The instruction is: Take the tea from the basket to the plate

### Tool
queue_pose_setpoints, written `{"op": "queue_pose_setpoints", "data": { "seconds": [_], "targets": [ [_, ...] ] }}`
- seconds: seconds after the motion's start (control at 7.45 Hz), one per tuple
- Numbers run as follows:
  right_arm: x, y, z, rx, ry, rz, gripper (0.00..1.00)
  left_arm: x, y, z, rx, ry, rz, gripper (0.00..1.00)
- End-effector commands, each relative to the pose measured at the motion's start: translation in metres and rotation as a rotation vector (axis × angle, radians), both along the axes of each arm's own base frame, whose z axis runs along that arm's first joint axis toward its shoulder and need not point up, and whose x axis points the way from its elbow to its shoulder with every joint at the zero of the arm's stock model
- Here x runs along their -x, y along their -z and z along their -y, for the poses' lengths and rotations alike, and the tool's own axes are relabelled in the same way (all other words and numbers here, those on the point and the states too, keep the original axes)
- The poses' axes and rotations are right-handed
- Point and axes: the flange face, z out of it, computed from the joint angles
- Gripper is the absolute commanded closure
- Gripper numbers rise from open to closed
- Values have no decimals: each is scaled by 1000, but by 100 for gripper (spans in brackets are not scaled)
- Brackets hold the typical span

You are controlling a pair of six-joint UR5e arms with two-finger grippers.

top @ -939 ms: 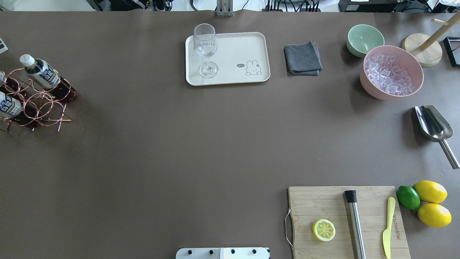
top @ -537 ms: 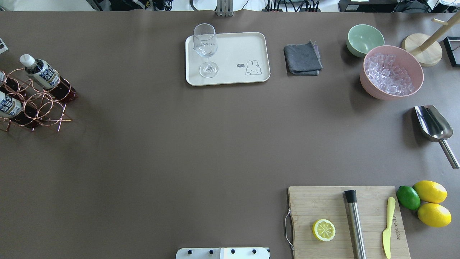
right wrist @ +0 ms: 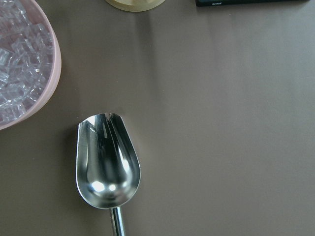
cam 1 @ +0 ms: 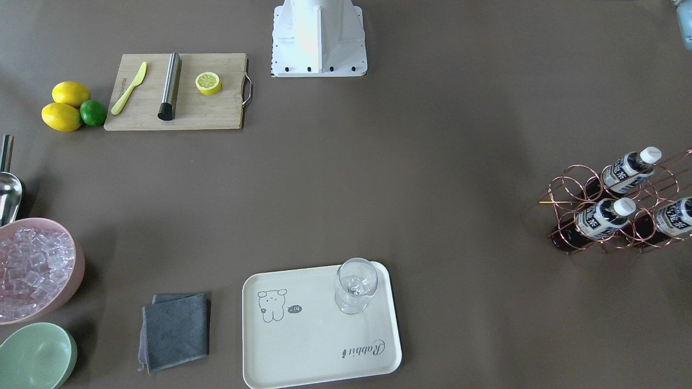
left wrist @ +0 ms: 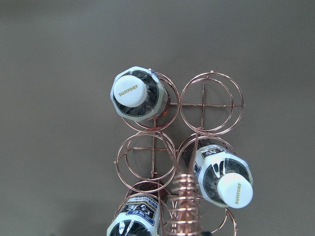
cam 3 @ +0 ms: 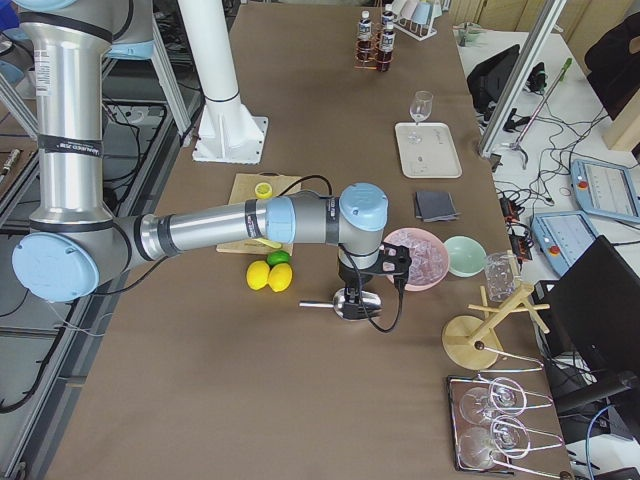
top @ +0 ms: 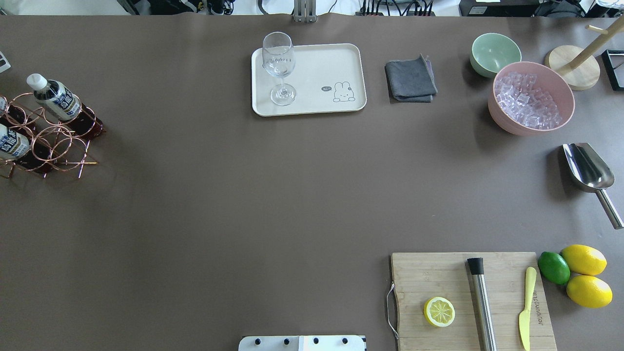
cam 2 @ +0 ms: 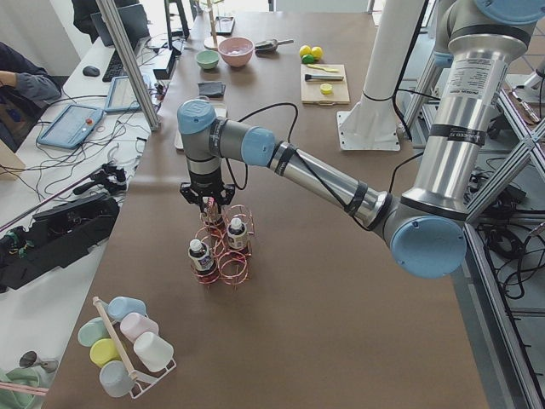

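Three tea bottles with white caps (left wrist: 130, 89) (left wrist: 235, 189) (left wrist: 138, 219) stand in the copper wire basket (left wrist: 184, 196), at the table's left end in the overhead view (top: 58, 141). The cream plate (top: 317, 63) lies far centre and bears a wine glass (top: 279, 63). In the exterior left view my left gripper (cam 2: 209, 209) hangs just above the basket (cam 2: 223, 256); it is at least partly open, but I cannot tell how far or whether it is moving. My right gripper (cam 3: 357, 295) hovers over a steel scoop (cam 3: 345, 303), fully open. Neither wrist view shows fingers.
A wooden cutting board (top: 419, 278) with a lemon half, a steel muddler and a yellow knife lies near right. Lemons and a lime (top: 553, 267) sit beside it. A pink ice bowl (top: 531, 97), a green bowl (top: 495, 52) and a grey cloth (top: 410, 79) stand far right.
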Motion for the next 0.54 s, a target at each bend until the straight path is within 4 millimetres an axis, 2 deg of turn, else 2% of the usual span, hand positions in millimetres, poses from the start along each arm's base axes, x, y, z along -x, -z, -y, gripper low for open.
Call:
{"op": "queue_pose_setpoints", "data": {
  "seconds": [0.0, 0.13, 0.4],
  "targets": [
    [0, 1, 0, -3, 1, 0, 0, 8, 2, -1, -1, 14, 4, 100],
    [1, 0, 0, -1, 2, 0, 0, 15, 3, -1, 0, 29, 7, 100],
    [2, 0, 0, -1, 4, 0, 0, 13, 21, 0, -34, 26, 3, 100]
  ]
}}
